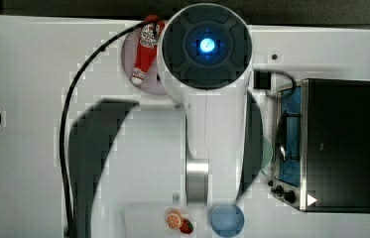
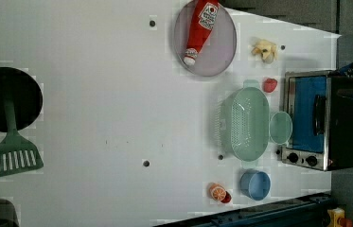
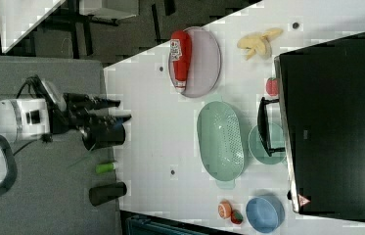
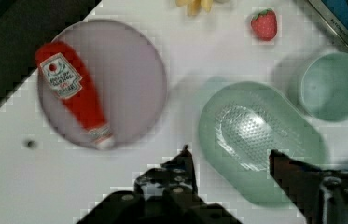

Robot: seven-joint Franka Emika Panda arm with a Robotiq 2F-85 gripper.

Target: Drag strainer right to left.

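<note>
Gripper (image 4: 230, 156) is open w/ nothing in it, up above the strainer (image 4: 260, 140). Strainer sits on the table (image 2: 93, 118), just under one finger, touching the green bowl (image 4: 335, 86).

Lab tabletop (image 2: 93, 94) with toy kitchenware

Bright even overhead light, blocky compression in all views.
White table (image 2: 93, 118) was near blown out; soft shadow fell beside the strainer (image 4: 255, 140), glare spot on its basin. Blue LED on the arm (image 1: 206, 45) flared. Wrist view was slightly blurred.
</note>
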